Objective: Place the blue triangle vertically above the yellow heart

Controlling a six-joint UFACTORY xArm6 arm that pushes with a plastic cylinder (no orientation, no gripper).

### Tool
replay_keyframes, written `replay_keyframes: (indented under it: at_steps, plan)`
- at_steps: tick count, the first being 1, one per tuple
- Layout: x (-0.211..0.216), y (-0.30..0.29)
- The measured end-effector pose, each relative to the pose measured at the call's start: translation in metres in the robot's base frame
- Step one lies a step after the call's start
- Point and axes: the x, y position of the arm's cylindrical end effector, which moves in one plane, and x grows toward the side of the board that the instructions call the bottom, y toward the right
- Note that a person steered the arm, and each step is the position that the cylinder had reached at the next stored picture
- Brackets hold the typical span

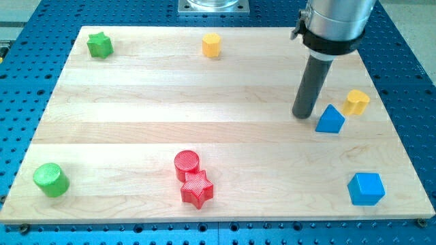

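The blue triangle lies on the wooden board at the view's right. The yellow heart sits just to its upper right, almost touching it. My tip rests on the board just left of the blue triangle, a small gap away. The dark rod rises from there to the arm's grey body at the view's top right.
A blue cube is at the bottom right. A red cylinder and red star touch at bottom centre. A green cylinder is bottom left, a green star top left, a yellow hexagon top centre.
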Motion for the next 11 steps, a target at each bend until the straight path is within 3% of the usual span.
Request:
replay_keyframes:
  at_steps: [1, 3, 7, 8, 11]
  plan:
    - [0.002, -0.011]
    - [0.066, -0.012]
    - [0.074, 0.052]
    - [0.059, 0.053]
    - [-0.045, -0.004]
